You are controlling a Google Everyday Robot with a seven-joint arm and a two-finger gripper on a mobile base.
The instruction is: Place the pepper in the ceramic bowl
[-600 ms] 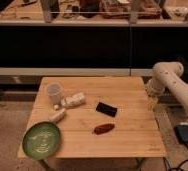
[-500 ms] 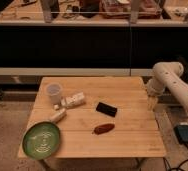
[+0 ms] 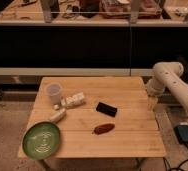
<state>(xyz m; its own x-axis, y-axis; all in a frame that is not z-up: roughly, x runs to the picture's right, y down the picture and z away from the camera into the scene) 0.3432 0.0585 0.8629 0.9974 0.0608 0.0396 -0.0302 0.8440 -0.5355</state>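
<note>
The pepper [image 3: 103, 128], a small dark reddish-brown pod, lies on the wooden table [image 3: 132, 142] right of centre, near the front. The ceramic bowl [image 3: 41, 140], a wide green dish with pale rings, sits at the table's front left corner. My gripper [image 3: 151, 103] hangs at the end of the white arm [image 3: 168, 75] over the table's right edge, well to the right of the pepper and far from the bowl. It holds nothing that I can see.
A flat black slab [image 3: 106, 108] lies just behind the pepper. A small white cup [image 3: 53, 93] and a few pale small objects [image 3: 73, 100] stand at the left back. A dark device [image 3: 187, 133] lies on the floor at right. Dark shelving runs behind the table.
</note>
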